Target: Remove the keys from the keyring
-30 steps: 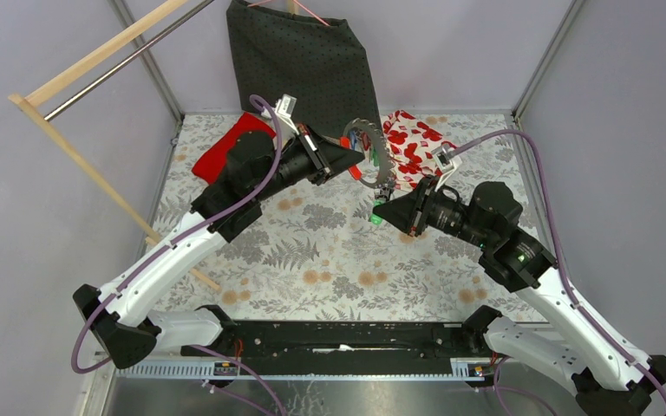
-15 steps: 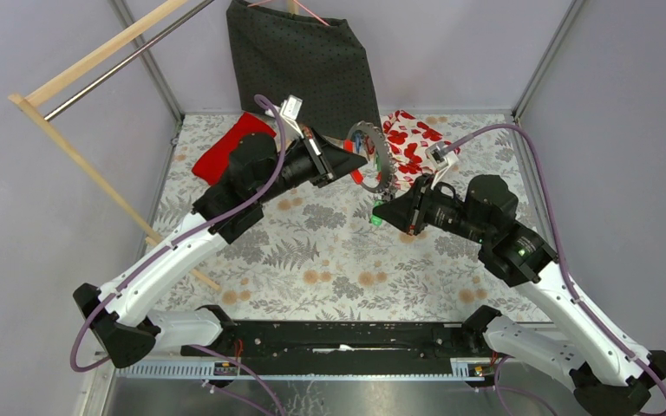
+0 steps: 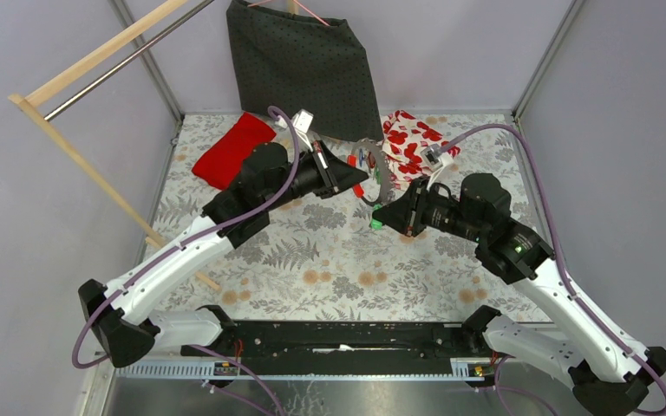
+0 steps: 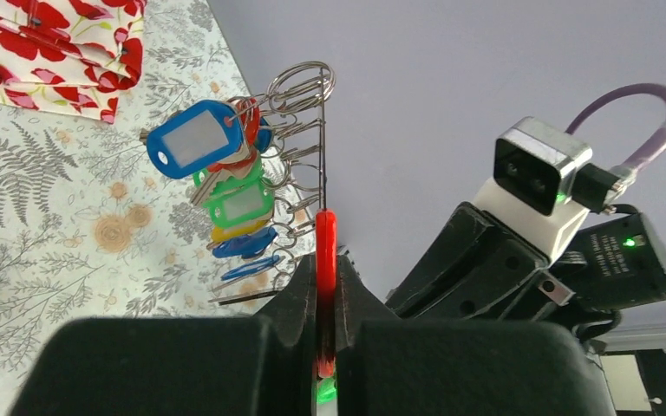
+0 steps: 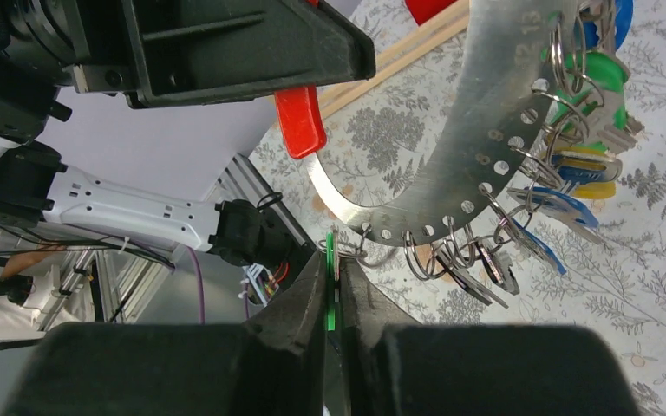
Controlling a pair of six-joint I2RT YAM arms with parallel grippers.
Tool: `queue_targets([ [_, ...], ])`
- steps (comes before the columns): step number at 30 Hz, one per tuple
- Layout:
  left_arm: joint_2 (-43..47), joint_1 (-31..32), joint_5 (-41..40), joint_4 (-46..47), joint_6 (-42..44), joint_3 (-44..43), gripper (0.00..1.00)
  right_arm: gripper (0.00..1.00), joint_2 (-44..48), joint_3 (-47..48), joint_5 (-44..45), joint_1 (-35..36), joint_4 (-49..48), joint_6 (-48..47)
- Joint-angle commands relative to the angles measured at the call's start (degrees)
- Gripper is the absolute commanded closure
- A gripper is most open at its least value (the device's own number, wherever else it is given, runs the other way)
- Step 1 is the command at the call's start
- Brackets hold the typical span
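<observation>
The keyring (image 3: 376, 176) is a silvery arc (image 5: 477, 147) with numbered holes and a red section (image 4: 325, 251), held up above the table. My left gripper (image 3: 360, 179) (image 4: 325, 279) is shut on that red section. The keys (image 4: 225, 182) hang from small wire rings along the arc, with blue, green and yellow tags (image 5: 591, 121). My right gripper (image 3: 380, 217) (image 5: 333, 270) sits just below the arc's end. It is shut on a green key (image 5: 330, 290) whose small ring still passes through a hole in the keyring.
A red cloth (image 3: 230, 147) lies at the back left of the flowered table cover (image 3: 338, 269), a poppy-print cloth (image 3: 412, 139) at the back right. A dark dotted garment (image 3: 303, 61) hangs at the rear wall. A wooden rack (image 3: 95, 61) stands at the left.
My left gripper has carried the keyring nearer and lower, turning it more edge-on. The right gripper has stayed in about the same place, still holding the green key.
</observation>
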State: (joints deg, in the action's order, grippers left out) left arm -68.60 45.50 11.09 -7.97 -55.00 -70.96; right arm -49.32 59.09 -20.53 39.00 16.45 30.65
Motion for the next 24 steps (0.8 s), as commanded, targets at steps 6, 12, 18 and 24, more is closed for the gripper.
queue_targets([
  [6,3.87,0.38,-0.97,8.71,2.46,3.16,1.00,1.00,-1.54,3.31,0.20,0.28,3.21,-0.96],
  [12,4.41,0.38,-1.31,9.15,2.59,3.65,1.00,1.00,-1.83,3.32,1.49,0.31,5.09,-1.08],
  [18,5.21,0.38,-1.73,9.15,2.62,3.75,1.00,1.00,-1.49,3.05,1.51,0.29,5.44,-1.04],
  [24,5.32,0.38,-1.76,9.11,2.62,3.72,1.00,1.00,-1.39,3.05,0.90,0.26,5.68,-1.26],
])
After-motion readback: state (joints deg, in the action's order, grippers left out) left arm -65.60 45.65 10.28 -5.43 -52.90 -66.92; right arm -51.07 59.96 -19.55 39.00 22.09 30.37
